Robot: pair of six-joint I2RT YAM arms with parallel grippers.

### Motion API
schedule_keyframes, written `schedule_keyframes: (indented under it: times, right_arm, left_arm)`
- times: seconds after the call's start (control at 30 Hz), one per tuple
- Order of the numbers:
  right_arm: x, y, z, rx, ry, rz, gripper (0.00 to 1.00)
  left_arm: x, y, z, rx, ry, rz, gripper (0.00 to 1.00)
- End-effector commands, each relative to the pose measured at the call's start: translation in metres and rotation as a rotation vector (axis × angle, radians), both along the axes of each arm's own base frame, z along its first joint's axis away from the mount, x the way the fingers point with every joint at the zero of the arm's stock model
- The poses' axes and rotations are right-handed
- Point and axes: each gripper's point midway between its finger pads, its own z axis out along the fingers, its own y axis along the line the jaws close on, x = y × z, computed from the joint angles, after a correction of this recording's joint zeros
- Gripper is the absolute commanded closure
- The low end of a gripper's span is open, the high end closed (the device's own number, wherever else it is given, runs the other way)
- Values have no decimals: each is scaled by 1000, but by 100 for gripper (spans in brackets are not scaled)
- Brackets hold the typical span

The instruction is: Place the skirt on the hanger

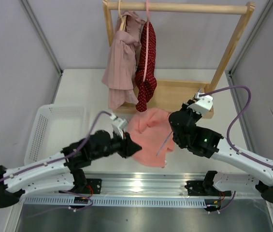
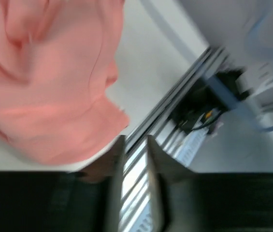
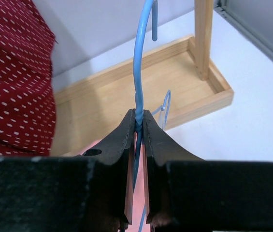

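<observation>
The salmon skirt (image 1: 148, 133) lies crumpled on the table between my two arms; it fills the upper left of the blurred left wrist view (image 2: 44, 72). My left gripper (image 1: 136, 147) is at the skirt's near left edge. In its wrist view (image 2: 135, 145) the jaws stand slightly apart, with only the metal rail showing between them. My right gripper (image 1: 176, 118) is shut on the neck of the thin light-blue hanger (image 3: 143, 48), hook pointing at the rack. Its frame runs down over the skirt (image 1: 165, 142).
A wooden rack (image 1: 175, 7) stands at the back with a mauve garment (image 1: 122, 63) and a dark red dotted garment (image 1: 147, 67); its base tray (image 3: 126, 92) is just ahead of my right gripper. A white basket (image 1: 54, 130) sits at the left. A metal rail (image 1: 141, 183) runs along the front.
</observation>
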Motion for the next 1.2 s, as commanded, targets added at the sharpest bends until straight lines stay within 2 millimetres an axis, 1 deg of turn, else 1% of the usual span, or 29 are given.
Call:
schedule_keyframes:
  times: [0.0,0.07,0.1,0.13,0.17,0.2,0.23,0.27,0.3,0.33,0.37,0.43,0.5,0.53,0.63,0.67,0.7,0.73,0.77,0.8,0.83,0.87,0.9,0.93,0.97,1.0,1.03,1.1,1.17]
  right_arm:
    - [0,-5,-19,-58,15,-72,100]
    - [6,5,-38,-85,52,-50,100]
    - [10,6,-48,-69,67,-49,100]
    - [15,16,-59,-55,103,-2,100]
    - [17,19,-72,-65,131,20,100]
    - [25,26,-76,-52,135,43,100]
    - [27,36,-87,-34,168,103,100]
    - [30,40,-97,-28,190,134,100]
    - [34,45,-100,-6,195,158,100]
    - [38,44,-105,0,209,166,100]
    - [38,51,-109,11,228,208,100]
    - [41,57,-116,13,241,237,100]
    - [43,65,-120,21,255,267,100]
    - [44,67,-122,21,260,273,100]
    - [47,73,-127,20,272,280,100]
    - [47,74,-128,25,273,280,100]
    - [47,76,-128,34,273,287,100]
    - [47,77,-129,37,275,293,100]
    - [48,77,-130,45,276,293,100]
    - [48,78,-130,47,277,296,100]
    - [48,80,-130,51,280,303,100]
    - [48,80,-131,51,282,304,100]
    - [48,79,-130,52,281,301,100]
    - [48,80,-131,56,284,307,100]
    - [47,80,-131,59,284,308,100]
    - [47,80,-131,65,285,308,100]
    - [47,79,-130,68,284,309,100]
    - [46,79,-131,73,286,315,100]
    - [46,78,-129,84,281,317,100]
  left_arm:
    - [7,-10,-31,-90,-22,121,63]
    - [10,-12,-28,-140,-75,149,58]
    - [11,-13,-29,-125,-103,156,57]
    - [13,-12,-29,-101,-135,169,56]
    - [15,-11,-27,-72,-178,166,55]
    - [16,-10,-27,-60,-197,159,52]
    - [18,-7,-23,-64,-213,174,51]
    - [18,-4,-26,-53,-230,174,49]
    - [19,-3,-18,-77,-249,178,46]
    - [17,1,-9,-106,-267,178,46]
    - [19,4,-6,-106,-290,183,45]
    - [19,3,7,-132,-331,175,39]
    - [20,-5,12,-99,-381,142,37]
    - [22,-16,23,-100,-397,127,37]
    - [23,-34,26,-67,-418,85,37]
    - [26,-46,30,-45,-432,69,37]
    - [28,-53,24,-16,-430,59,37]
    - [31,-60,37,-21,-439,62,37]
    - [34,-71,20,47,-435,43,37]
    - [35,-76,14,71,-430,32,37]
    - [37,-80,10,87,-423,31,37]
    - [38,-86,17,81,-422,32,37]
    - [40,-92,5,116,-407,25,37]
    - [42,-93,0,132,-402,36,37]
    - [44,-96,2,136,-402,45,37]
    - [46,-97,-4,159,-396,47,38]
    - [51,-99,-16,200,-390,61,38]
    - [52,-104,-18,204,-390,59,38]
    - [53,-109,-27,222,-384,55,38]
